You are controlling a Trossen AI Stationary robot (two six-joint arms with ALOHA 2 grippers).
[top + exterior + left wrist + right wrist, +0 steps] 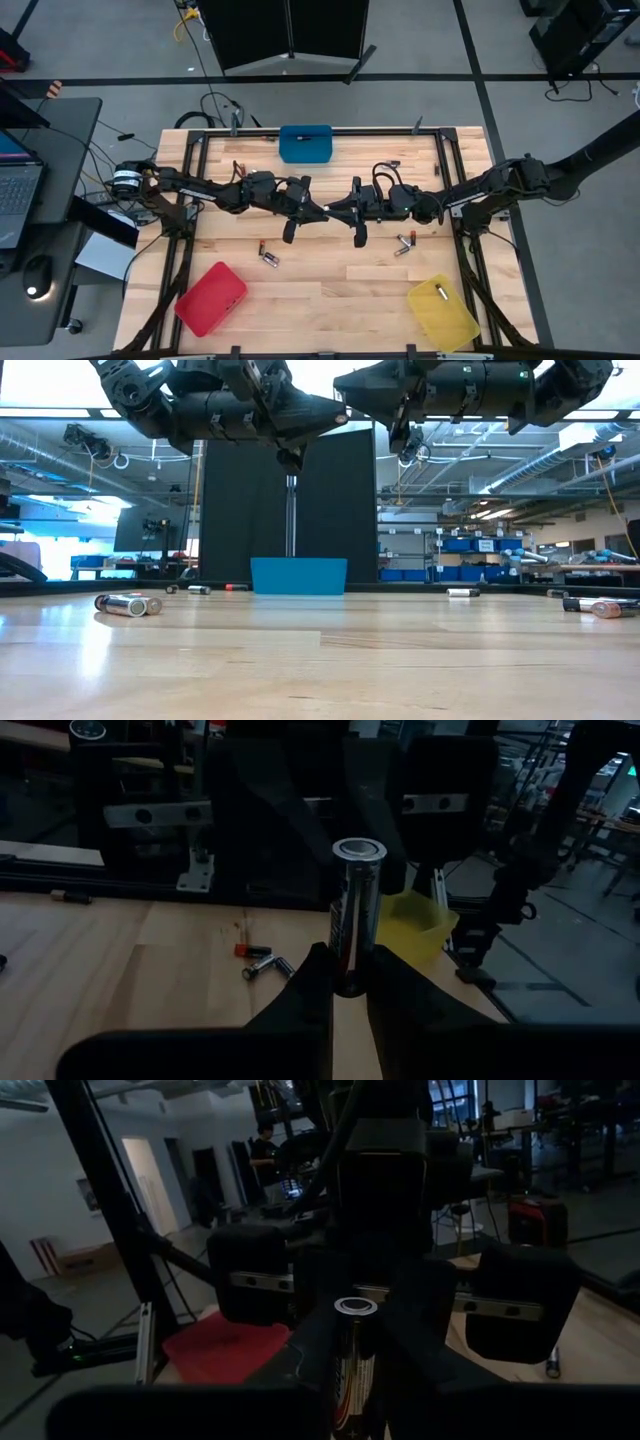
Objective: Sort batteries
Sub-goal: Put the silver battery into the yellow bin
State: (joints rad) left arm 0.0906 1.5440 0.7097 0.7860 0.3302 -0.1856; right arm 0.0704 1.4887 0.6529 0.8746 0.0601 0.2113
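Your left pincer [322, 211] hangs above the middle of the bench [330, 290], its two dark fingers [310, 988] closed narrowly on the lower part of a battery [356, 910]. That battery is a smooth, silvery metal cylinder with a printed wrap and a ringed flat end, and it stands upright between the fingers.

Just to its right, your right pincer [332, 212] meets it nose to nose. In its wrist view its fingers stand close on either side of a battery with a shiny round cap [354, 1345], but you cannot tell whether they grip it; this is the same cylinder.

On the pale wooden planks, two small batteries [267, 255] lie near left of centre, and three more [404, 243] lie to the right, under the right arm. More cells lie along the far edge.

The red bin [211, 298] sits at the near left corner, a shallow matte plastic tray. The blue bin [305, 143] is at the far middle, and the yellow bin [442, 311] at the near right, with one cell lying in it.
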